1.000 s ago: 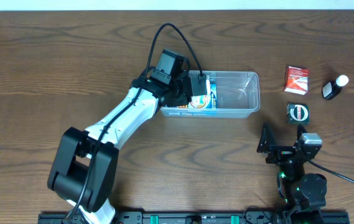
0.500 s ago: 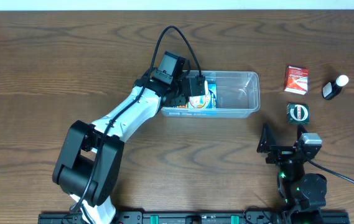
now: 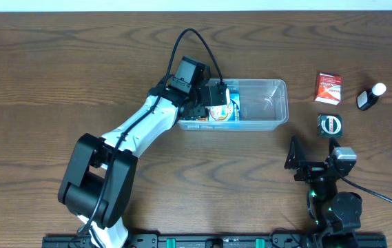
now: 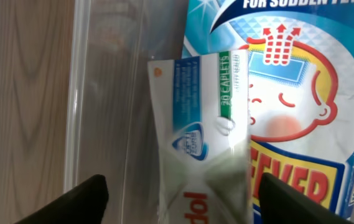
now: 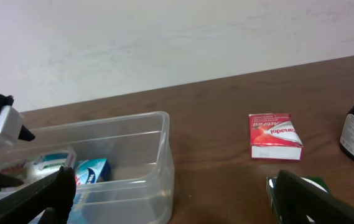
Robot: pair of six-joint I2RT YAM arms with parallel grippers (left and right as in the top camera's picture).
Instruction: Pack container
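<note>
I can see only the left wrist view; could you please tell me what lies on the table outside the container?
Observer: Three things lie on the table to the right of the container: a red box, a dark bottle with a white cap and a small black item.
Operator: Thank you. Where is the right gripper?
Observer: The right gripper sits near the table's front edge, open and holding nothing, with the small black item just beyond it.
Operator: And where in the container are the packed boxes?
Observer: The packed boxes all sit at its left end, under the left gripper; the right half looks free.
</note>
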